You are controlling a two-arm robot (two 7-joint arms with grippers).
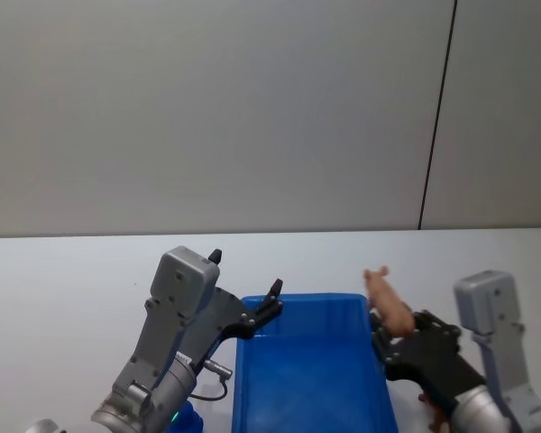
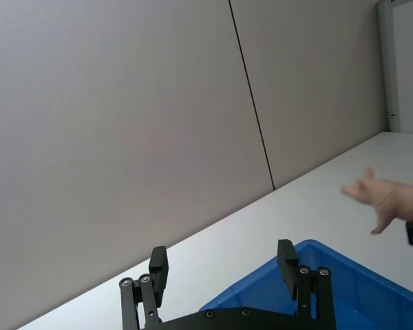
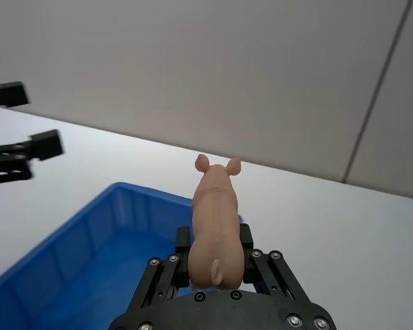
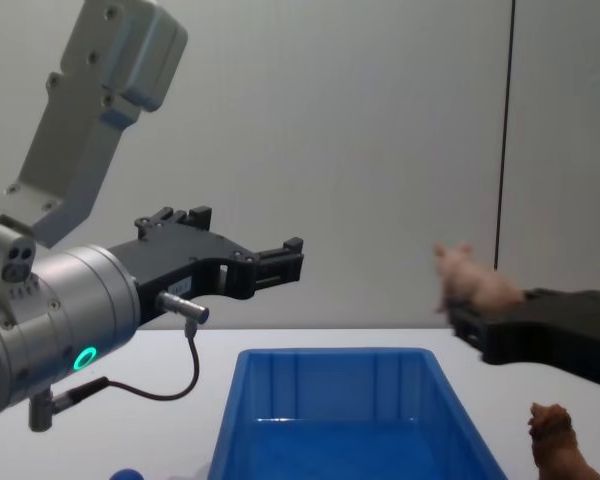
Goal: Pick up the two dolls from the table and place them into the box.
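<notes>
The pale pink pig doll [image 1: 389,302] is up in the air at the right rim of the blue box [image 1: 311,379], with my right gripper [image 1: 398,332] opening around its body. From the right wrist the pig [image 3: 215,227] faces away, above the box's [image 3: 89,254] inner edge. The brown doll [image 4: 557,445] stands on the white table [image 1: 72,289] right of the box [image 4: 330,358], below my right arm; it also peeks out as the brown doll [image 1: 433,413]. My left gripper [image 1: 245,273] hovers open and holds nothing above the box's left far corner.
A small blue object [image 1: 186,417] lies on the table left of the box, under my left arm. A grey wall with a dark vertical seam [image 1: 435,117] stands behind the table. The far part of the table is bare.
</notes>
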